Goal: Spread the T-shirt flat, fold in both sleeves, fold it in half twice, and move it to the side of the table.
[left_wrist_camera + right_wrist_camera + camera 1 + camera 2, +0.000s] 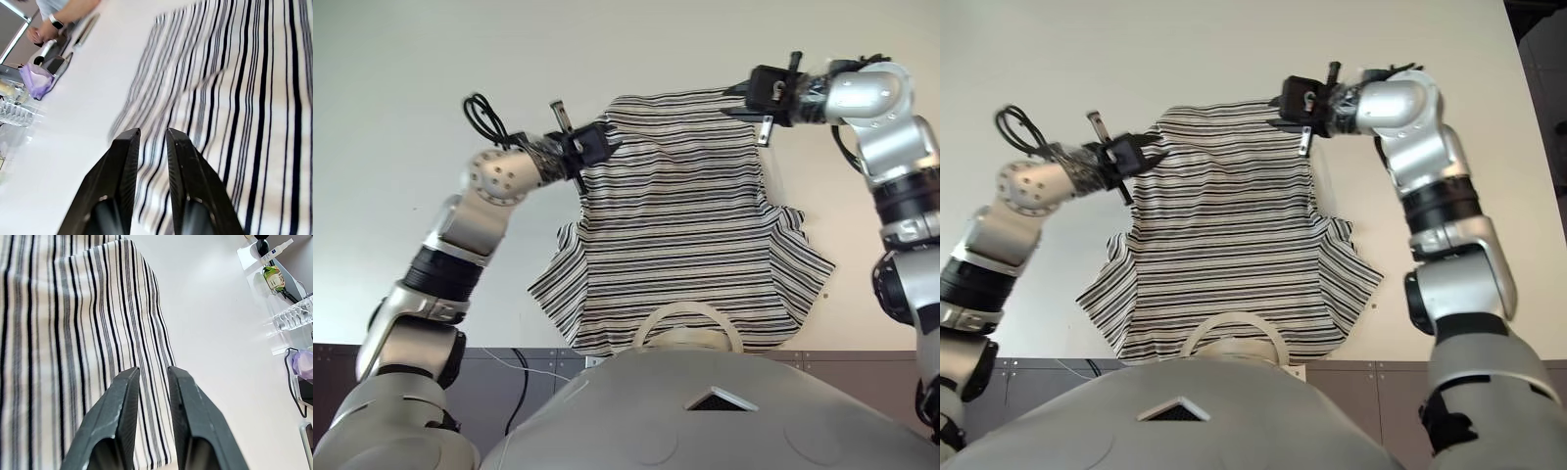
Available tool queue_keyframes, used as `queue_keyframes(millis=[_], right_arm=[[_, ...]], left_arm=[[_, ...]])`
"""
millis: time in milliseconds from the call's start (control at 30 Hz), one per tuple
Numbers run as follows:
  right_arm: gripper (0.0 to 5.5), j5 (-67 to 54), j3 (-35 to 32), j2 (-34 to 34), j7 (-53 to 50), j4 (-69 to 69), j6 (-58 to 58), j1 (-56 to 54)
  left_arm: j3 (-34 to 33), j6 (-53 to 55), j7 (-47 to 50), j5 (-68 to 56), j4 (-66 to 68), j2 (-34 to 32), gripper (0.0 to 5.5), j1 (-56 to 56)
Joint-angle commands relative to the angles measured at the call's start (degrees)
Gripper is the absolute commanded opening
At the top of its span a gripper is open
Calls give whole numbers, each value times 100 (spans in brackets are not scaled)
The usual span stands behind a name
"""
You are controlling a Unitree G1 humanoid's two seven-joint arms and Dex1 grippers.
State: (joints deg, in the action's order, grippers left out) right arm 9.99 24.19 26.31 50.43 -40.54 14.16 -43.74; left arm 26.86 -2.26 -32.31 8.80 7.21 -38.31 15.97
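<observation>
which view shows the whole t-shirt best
The left eye view: the T-shirt shows almost whole, spread on the table. The right eye view shows the same; each wrist view gives a close patch of its stripes.

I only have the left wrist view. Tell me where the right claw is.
Observer: The right claw sits at the far right corner of the T-shirt, level with the left claw at the far left corner.
Operator: Describe the sleeves.
Observer: Both sleeves are spread outward and unfolded, at the end nearer the robot.
Operator: Report which way the shirt lies.
Observer: The collar is at the end toward the robot, so the claws are at the hem.
</observation>
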Motion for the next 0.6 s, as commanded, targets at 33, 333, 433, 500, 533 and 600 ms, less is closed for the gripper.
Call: queue_keyframes(millis=[33,333,433,500,533,600], right_arm=[[104,834,377,-690,-1043,-2126,576,-761],[104,1390,613,-33,-423,-3021,1529,-147],[104,1421,633,255,-127,-2834,1713,32],[104,1541,742,512,124,-2611,1832,163],[104,1410,686,655,414,-2337,1843,243],[104,722,328,747,1040,-1511,1643,271]], left_arm=[[467,-847,251,1014,1008,218,96,319],[446,-1490,-823,577,-257,56,96,-659],[453,-1549,-741,1024,-176,-43,96,-829],[443,-1564,-767,1133,-117,-69,96,-897],[423,-1534,-809,1092,-158,-49,96,-938],[405,-1512,-847,1035,-198,-7,96,-1008]])
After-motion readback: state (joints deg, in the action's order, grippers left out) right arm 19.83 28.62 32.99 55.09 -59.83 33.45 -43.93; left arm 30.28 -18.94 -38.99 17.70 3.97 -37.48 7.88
